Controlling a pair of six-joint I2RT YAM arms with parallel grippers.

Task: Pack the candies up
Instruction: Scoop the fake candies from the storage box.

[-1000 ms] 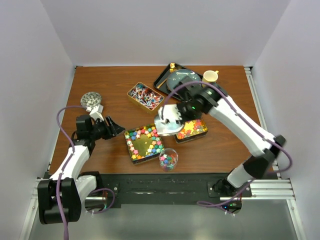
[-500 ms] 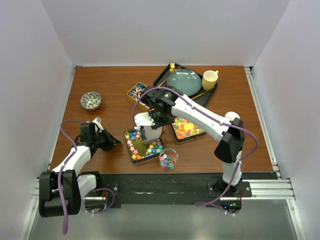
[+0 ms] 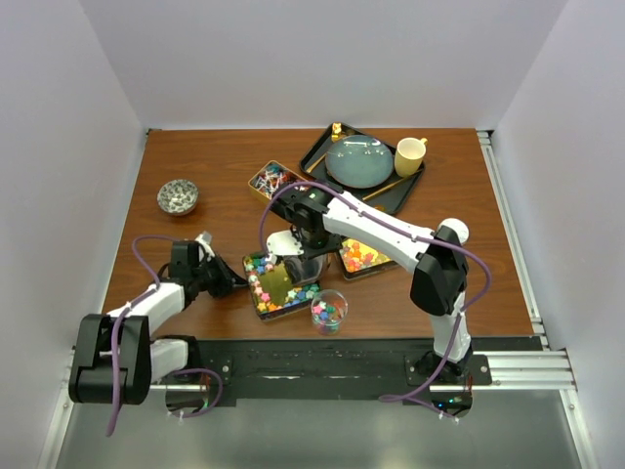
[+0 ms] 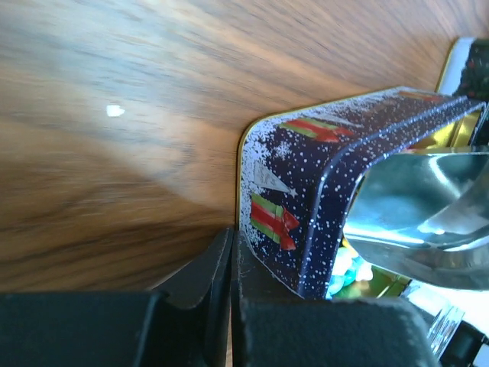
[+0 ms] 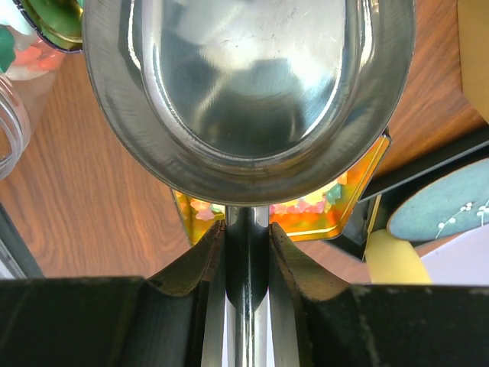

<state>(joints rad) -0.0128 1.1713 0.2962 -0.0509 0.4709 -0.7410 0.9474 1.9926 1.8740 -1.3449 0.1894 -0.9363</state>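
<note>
My right gripper [image 3: 309, 237] is shut on the handle of a metal scoop [image 3: 296, 262], also in the right wrist view [image 5: 248, 92]. The scoop's bowl looks empty. It hangs over the tin of multicoloured chunky candies [image 3: 262, 288]. The tin of orange-yellow-pink gummies [image 3: 366, 256] lies just right of it and shows behind the scoop [image 5: 336, 206]. The tin of red-white-blue wrapped candies [image 3: 271, 181] sits farther back. My left gripper [image 3: 223, 284] is shut, its fingertips [image 4: 218, 264] against the corner of the multicoloured tin's dark Christmas-patterned wall [image 4: 306, 191].
A small clear glass jar [image 3: 329, 312] with some candies stands in front of the tins. A black tray [image 3: 322, 151] at the back holds a teal plate [image 3: 359, 160] and a yellow cup [image 3: 410, 152]. A small bowl [image 3: 178, 196] sits at the far left.
My right arm has swung left with the scoop, from above the gummies tin to above the multicoloured tin. My left gripper has moved forward and right, up to that tin's left corner.
</note>
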